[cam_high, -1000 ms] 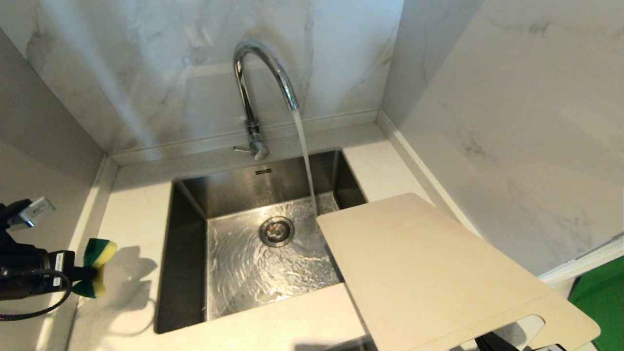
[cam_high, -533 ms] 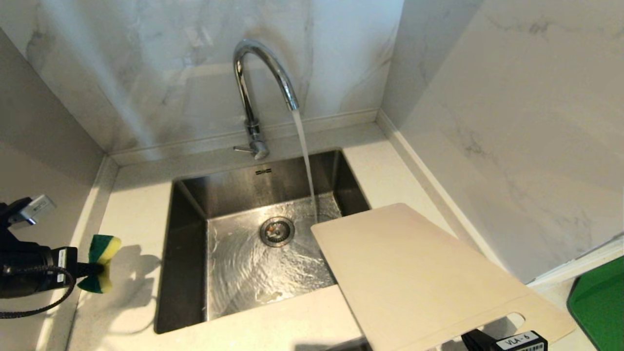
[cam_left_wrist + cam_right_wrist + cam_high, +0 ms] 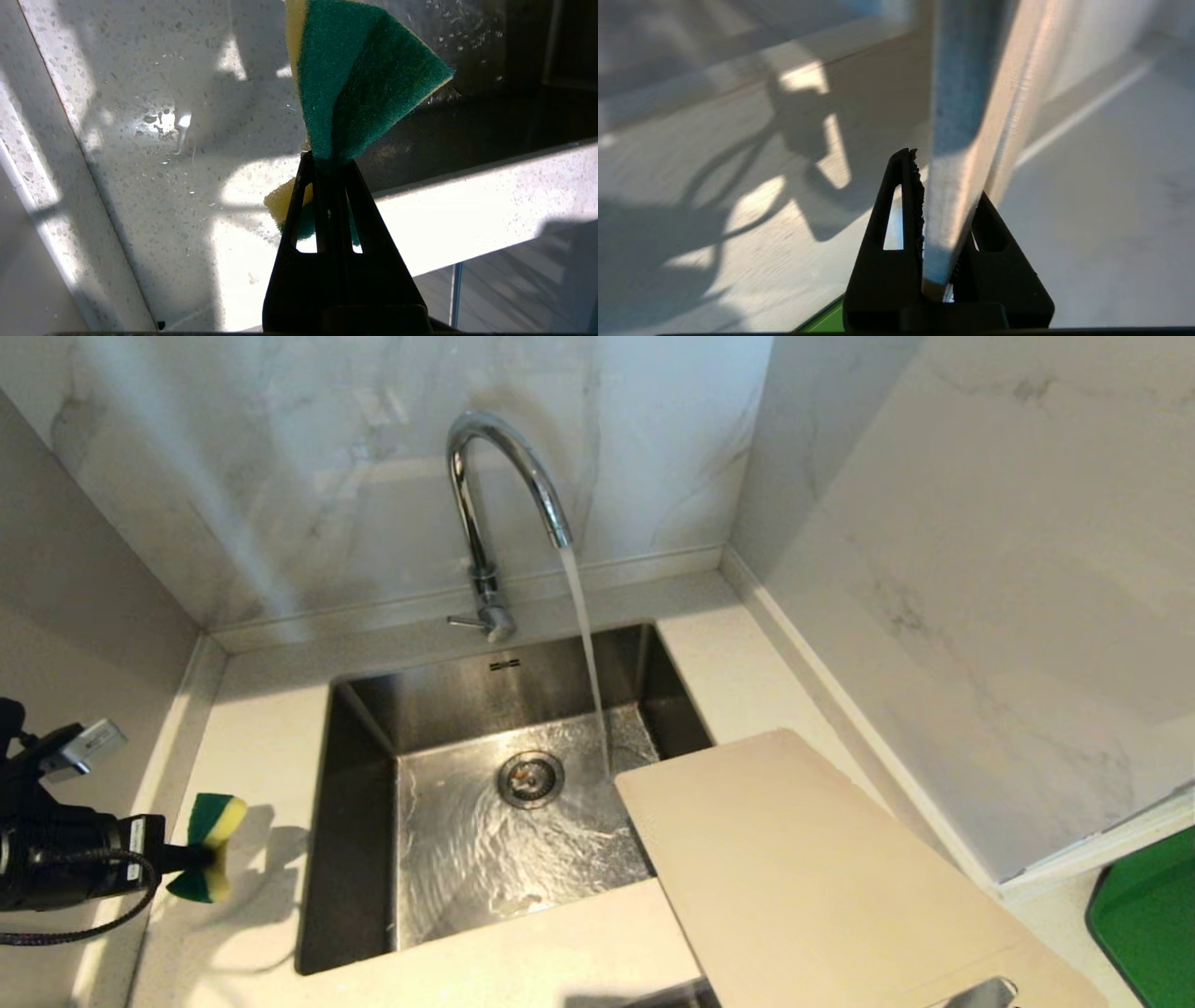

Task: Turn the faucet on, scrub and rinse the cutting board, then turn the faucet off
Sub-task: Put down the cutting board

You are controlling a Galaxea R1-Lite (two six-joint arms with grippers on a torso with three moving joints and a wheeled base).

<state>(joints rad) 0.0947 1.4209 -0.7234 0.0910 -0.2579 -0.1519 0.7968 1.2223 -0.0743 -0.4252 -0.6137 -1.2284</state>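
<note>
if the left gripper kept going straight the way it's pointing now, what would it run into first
The left gripper, shut on the sponge, is over the counter left of the sink. Its slant and its height against the board are unclear, so I can't tell whether its line would first run into the countertop, the basin or the cutting board.

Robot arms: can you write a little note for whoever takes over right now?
Left gripper: shut on the sponge, over the counter left of the sink.
Right gripper: shut on the cutting board near its handle end.
Board: held tilted at the sink's right front corner, far corner just beside the water stream.
Done: faucet is on, water running into the sink.
Left: whether scrubbing has happened cannot be told. Bring sponge to board, scrub, rinse, then turn the faucet off.
</note>
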